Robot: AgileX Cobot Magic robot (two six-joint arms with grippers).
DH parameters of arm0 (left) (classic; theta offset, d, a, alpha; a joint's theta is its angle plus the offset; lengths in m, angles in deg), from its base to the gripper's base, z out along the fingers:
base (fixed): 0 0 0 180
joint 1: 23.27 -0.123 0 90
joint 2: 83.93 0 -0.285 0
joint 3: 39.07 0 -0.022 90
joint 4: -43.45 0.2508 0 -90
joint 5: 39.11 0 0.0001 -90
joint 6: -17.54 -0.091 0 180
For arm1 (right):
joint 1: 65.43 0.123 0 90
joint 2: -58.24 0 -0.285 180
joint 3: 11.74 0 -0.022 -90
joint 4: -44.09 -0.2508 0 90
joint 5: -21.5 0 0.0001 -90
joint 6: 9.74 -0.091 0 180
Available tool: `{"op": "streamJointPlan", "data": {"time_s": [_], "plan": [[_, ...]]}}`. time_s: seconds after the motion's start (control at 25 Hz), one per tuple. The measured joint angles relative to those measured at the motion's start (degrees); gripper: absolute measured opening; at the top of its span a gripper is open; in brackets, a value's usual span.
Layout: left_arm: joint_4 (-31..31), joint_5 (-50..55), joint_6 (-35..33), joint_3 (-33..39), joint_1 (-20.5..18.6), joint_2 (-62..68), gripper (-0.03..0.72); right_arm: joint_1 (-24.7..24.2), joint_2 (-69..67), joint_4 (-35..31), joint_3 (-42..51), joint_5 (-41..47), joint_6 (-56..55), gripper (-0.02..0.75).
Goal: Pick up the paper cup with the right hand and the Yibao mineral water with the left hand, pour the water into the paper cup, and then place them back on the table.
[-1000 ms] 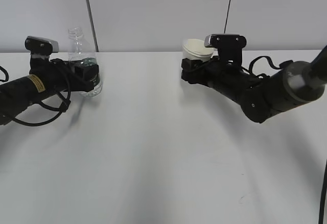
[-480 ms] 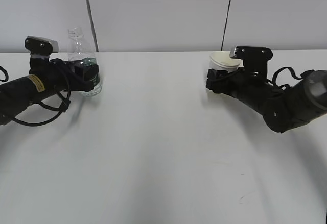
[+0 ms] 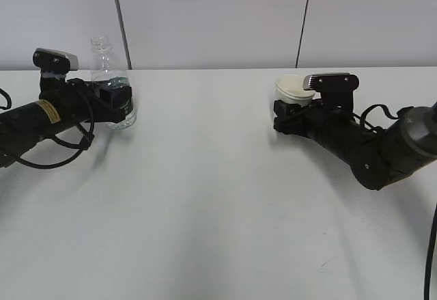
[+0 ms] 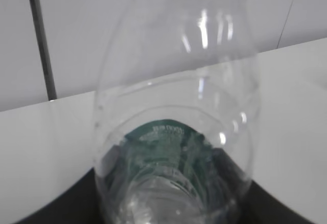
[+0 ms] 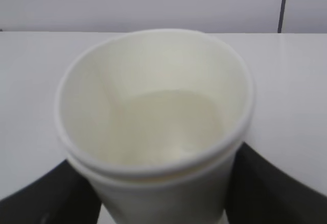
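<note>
The clear Yibao water bottle [image 3: 109,74] with a dark green label stands upright on the white table [image 3: 205,197] at the far left. My left gripper [image 3: 117,103] is shut on its lower body. In the left wrist view the bottle [image 4: 173,132] fills the frame between the dark fingers [image 4: 276,208]. The white paper cup [image 3: 292,88] is at the right, held by my right gripper [image 3: 285,119], low at the table; I cannot tell if its base touches. In the right wrist view the cup [image 5: 153,132] sits between the black fingers [image 5: 271,183], with a little water inside.
A pale wall with two dark vertical seams [image 3: 117,13] runs behind the table's far edge. Black cables [image 3: 61,150] trail from the left arm. A tiny dark mark [image 3: 321,264] lies on the table at the front right.
My right arm has carried the cup rightward, then lowered it toward the table. The left arm and the bottle have not moved.
</note>
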Motion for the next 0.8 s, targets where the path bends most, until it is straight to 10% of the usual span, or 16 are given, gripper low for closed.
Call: {"op": "streamJointPlan", "data": {"time_s": [0.8], "plan": [[-0.09, 0.0, -0.02, 0.0, 0.0, 0.0, 0.323, 0.0, -1.82, 1.01, 0.0, -3.92, 0.35, 0.491]]}}
